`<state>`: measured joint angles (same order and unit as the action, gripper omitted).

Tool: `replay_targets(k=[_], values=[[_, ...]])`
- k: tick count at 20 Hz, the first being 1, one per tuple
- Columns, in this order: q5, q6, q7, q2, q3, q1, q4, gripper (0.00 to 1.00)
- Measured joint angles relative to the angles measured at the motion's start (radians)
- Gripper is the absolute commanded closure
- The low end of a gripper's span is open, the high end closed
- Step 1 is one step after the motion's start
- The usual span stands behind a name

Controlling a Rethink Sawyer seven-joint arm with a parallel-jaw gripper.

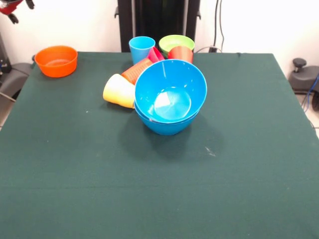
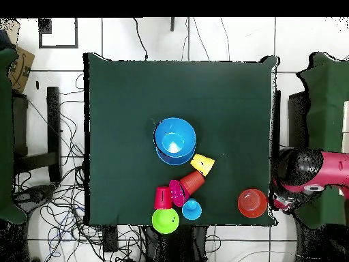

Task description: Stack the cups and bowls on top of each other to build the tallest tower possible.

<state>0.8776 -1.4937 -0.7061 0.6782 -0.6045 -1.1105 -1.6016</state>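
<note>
Both views show the red-black arm (image 2: pixel 310 179) parked off the green tabletop (image 2: pixel 123 102); tool (image 1: pixel 14 9) state unclear. Two nested glossy blue plastic bowls (image 1: pixel 170 97) sit mid-table, cups just behind.

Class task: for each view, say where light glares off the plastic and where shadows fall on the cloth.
Front view: a pale glare patch sits inside the upper of two nested glossy bright blue plastic bowls, and a soft shadow spreads on the dark green tablecloth around them. Overhead view: the same bowls show a lighter centre; cloth shadows are barely discernible.
</note>
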Motion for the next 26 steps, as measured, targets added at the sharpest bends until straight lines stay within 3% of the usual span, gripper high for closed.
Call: replay_targets(k=[4,12,26], values=[[-0.074,0.000,0.000,0.006,-0.040,-0.075,-0.013,0.00],[-0.135,0.046,0.000,0.011,-0.095,-0.200,-0.033,0.00],[-0.149,0.255,0.000,0.005,-0.170,-0.241,-0.049,0.00]])
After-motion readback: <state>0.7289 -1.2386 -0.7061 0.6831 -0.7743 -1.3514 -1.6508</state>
